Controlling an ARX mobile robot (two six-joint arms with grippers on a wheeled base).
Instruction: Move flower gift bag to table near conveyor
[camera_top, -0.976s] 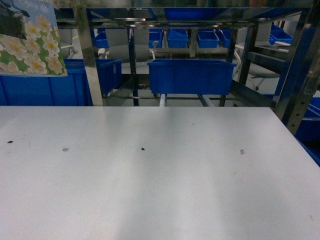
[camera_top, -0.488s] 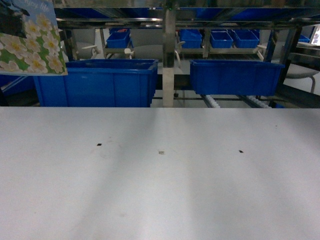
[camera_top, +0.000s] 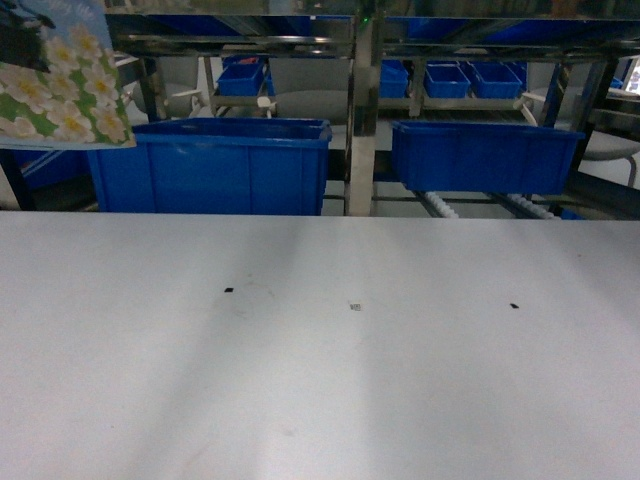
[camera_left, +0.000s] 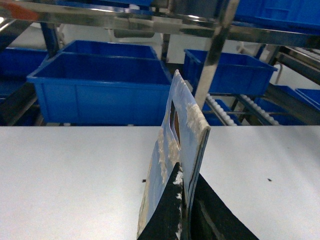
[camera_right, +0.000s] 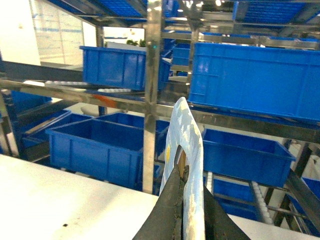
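The flower gift bag (camera_top: 60, 75) is held aloft at ten o'clock, both claws clenched on its top edge. The view has been swung leftward along the conveyor (camera_top: 470, 205); the counter (camera_top: 320, 380) is reached, so lowering is judged next.

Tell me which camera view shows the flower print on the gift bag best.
The head view: the gift bag faces the camera at top left, white flowers on green clearly visible. The left wrist view shows it edge-on in the left end effector. The right wrist view shows a similar edge in the right end effector.
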